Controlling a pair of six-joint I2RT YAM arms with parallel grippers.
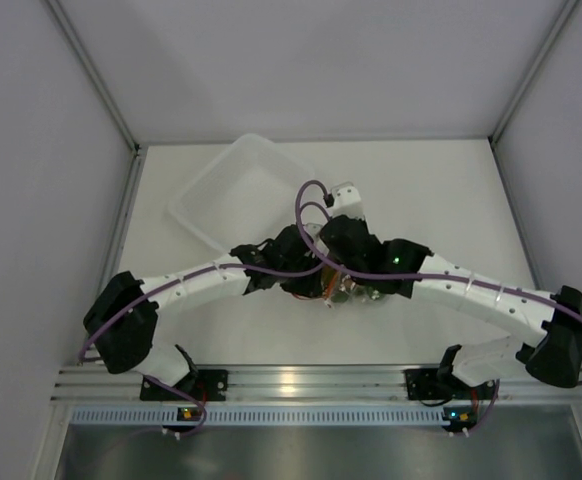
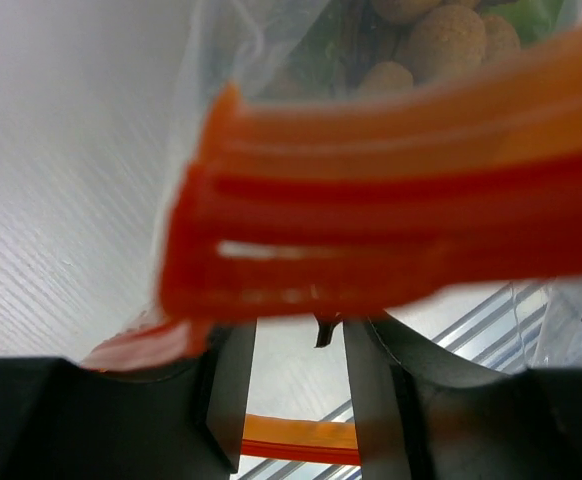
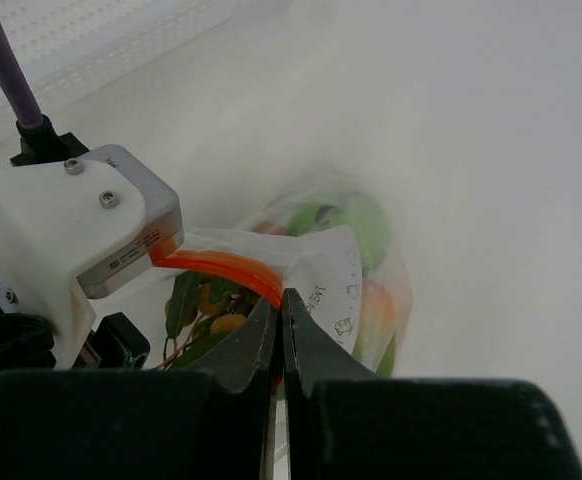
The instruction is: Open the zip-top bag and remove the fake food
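Zip-top bag (image 3: 323, 262) pinched at its mouth by the right gripper (image 3: 280, 318), both fingers pressed together on the red-orange zip strip (image 3: 221, 268). Strip curving away leftward from that pinch and passing under the white housing (image 3: 71, 235) of the other arm.

Left gripper (image 2: 301, 365) at the same mouth: fingers (image 2: 229, 400) parted lower down, a second stretch of orange strip crossing the gap, tips lost behind the big blurred band of zip. Cannot tell whether clamped on the plastic or loose.

Fake food (image 3: 211, 298) all inside the pouch: green ball (image 3: 359, 225) uppermost in the right wrist view, orange-and-green mango shape (image 3: 371, 305) below it, tan-brown balls (image 2: 451, 40) with green leaves (image 3: 183, 300) nearest the zip.

Further out, from above: pouch between the two wrists, over the middle of the white table (image 1: 431, 190); resting or lifted, impossible to say. Clear rigid tray (image 1: 233, 190) behind and to the left, set corner-on, near the left wrist.
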